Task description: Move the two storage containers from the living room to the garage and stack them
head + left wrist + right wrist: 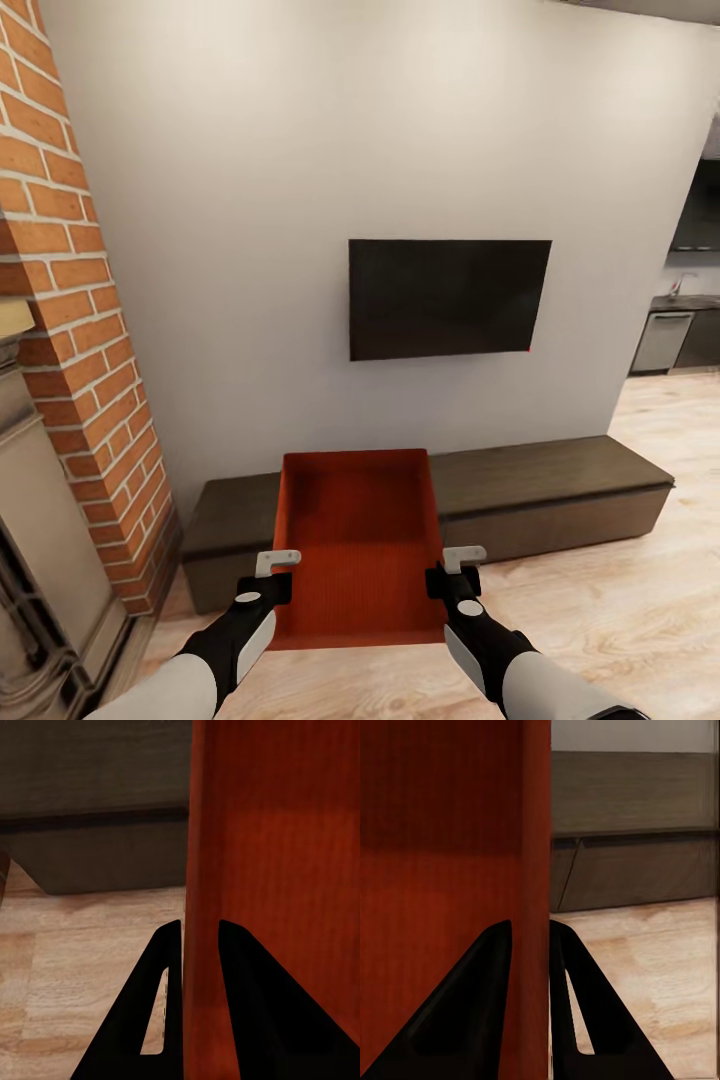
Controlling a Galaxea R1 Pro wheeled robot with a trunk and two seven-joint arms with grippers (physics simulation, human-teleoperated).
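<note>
**Floor and low cabinet, living room**

Light wood plank floor (620,610) runs from the brick fireplace wall (90,400) rightward toward the kitchen area. A long, low dark-brown cabinet (560,495) stands directly on the planks, its back against the white wall. Visible cabinet top is bare. Plank grain also visible in both wrist views.

A red-orange storage container (358,540) with a faint ribbed pattern on its bottom is seen in front of a dark brown low cabinet (545,490). Above the cabinet, a black screen (449,298) is set on a plain pale grey wall (300,200). Beside the cabinet's end, orange-red brick (75,300) with pale mortar lines is shown. Light wood planks (620,610) are seen below the cabinet. Black fingers (161,1012) are seen against the container's red-orange wall.
</note>
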